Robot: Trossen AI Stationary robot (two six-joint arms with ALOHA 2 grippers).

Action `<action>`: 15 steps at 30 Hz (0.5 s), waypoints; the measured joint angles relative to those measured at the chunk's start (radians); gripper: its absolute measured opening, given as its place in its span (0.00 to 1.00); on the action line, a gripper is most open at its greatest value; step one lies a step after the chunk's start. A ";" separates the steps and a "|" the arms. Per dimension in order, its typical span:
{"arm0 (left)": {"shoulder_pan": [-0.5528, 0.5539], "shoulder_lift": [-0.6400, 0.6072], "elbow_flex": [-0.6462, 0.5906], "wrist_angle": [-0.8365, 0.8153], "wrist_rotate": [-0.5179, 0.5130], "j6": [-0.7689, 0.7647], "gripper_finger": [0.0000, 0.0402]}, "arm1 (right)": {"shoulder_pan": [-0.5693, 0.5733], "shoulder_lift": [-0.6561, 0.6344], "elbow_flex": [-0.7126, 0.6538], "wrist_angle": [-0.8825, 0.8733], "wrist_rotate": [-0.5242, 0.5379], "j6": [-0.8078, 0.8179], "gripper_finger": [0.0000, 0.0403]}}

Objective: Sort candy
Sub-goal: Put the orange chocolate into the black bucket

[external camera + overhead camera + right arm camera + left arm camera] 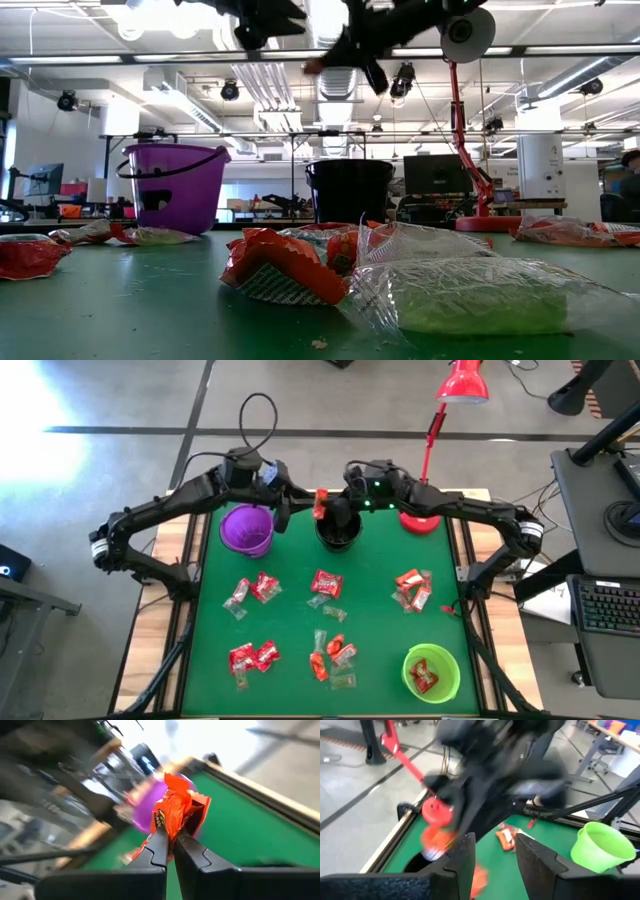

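Handoff over the black cup, mid-sort

The right gripper has its fingers clenched on an orange-red candy, held up in the air near the black cup at the back of the table, so I'd guess that's the drop target. The left gripper sits right beside it between the purple cup and the black one, fingers spread and holding nothing as far as I can see. The rest of the candy lies in little clumps across the green mat, and one red piece is already in the green cup at the front.
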 joint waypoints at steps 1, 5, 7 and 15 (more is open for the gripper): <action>0.000 -0.001 0.012 -0.025 -0.006 0.002 0.32 | -0.007 0.002 -0.001 -0.038 0.004 -0.004 0.02; 0.002 0.002 0.063 -0.138 -0.058 0.038 0.32 | -0.022 0.000 0.000 -0.176 0.071 -0.040 0.02; 0.001 0.002 0.094 -0.183 -0.065 0.063 0.32 | -0.027 0.007 -0.001 -0.216 0.078 -0.045 0.02; 0.001 0.002 0.173 -0.340 -0.079 0.104 0.32 | -0.026 0.037 -0.004 -0.258 0.091 -0.071 0.02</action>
